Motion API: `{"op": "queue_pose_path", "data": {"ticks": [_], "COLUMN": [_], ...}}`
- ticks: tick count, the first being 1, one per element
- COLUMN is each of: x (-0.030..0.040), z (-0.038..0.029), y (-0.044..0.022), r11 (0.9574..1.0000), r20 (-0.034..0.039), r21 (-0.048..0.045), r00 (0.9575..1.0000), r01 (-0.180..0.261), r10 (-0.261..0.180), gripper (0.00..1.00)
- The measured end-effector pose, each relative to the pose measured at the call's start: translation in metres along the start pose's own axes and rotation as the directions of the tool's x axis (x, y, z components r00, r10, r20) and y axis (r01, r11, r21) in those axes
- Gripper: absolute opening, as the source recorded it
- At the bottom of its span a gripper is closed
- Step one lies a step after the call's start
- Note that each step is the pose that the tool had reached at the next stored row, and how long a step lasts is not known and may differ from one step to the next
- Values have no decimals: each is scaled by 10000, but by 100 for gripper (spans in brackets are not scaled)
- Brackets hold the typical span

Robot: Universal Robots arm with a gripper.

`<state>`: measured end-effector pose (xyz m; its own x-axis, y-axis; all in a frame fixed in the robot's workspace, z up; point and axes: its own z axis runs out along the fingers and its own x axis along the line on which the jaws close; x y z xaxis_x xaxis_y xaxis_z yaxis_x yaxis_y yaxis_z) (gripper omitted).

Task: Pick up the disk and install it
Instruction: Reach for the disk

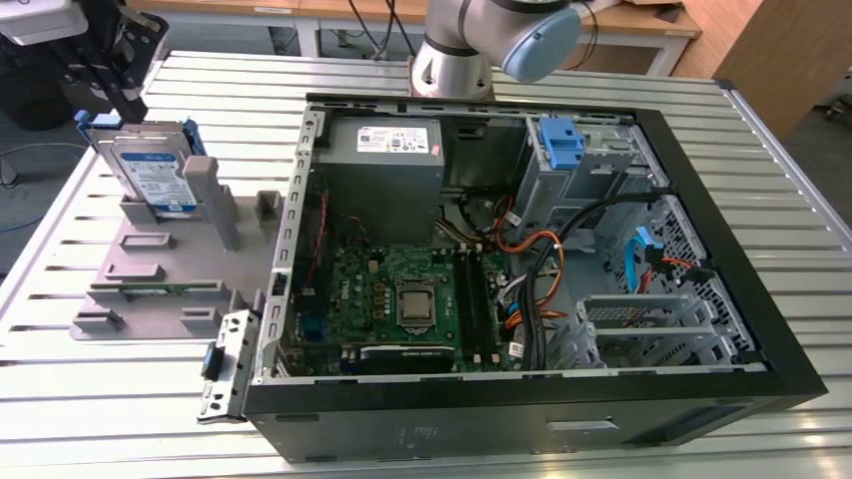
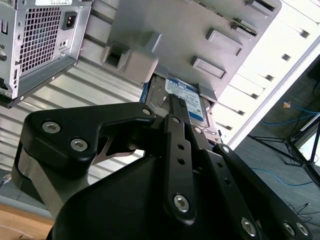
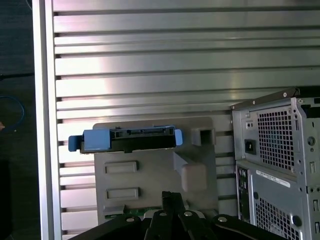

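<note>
The slatted desk [image 1: 107,439] lies under my hand [image 3: 171,197]. The open computer case [image 1: 533,409] stands well off to one side of it, with the grey power supply [image 1: 386,140] in its far corner. Below my hand sits the grey holder [image 3: 150,175]. The disk [image 1: 150,170] stands on edge in it, blue-framed, beneath my fingertips and apart from them. A holder post rises just beside it. My fingers are drawn together, holding nothing. In the second wrist view they cover part of the disk's label. In the first wrist view only its edge shows. The exterior view cuts off my hand's upper part.
</note>
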<state>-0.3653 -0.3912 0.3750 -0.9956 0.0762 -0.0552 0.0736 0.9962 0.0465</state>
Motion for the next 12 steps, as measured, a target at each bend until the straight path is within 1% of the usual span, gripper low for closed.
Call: {"op": "queue_pose_path", "data": {"ticks": [12], "x": [3], "z": [8], "y": [1], "r11": [10000], "r20": [3], "r21": [-2], "r00": [10000], "r01": [0], "r10": [0], "gripper": [11]}}
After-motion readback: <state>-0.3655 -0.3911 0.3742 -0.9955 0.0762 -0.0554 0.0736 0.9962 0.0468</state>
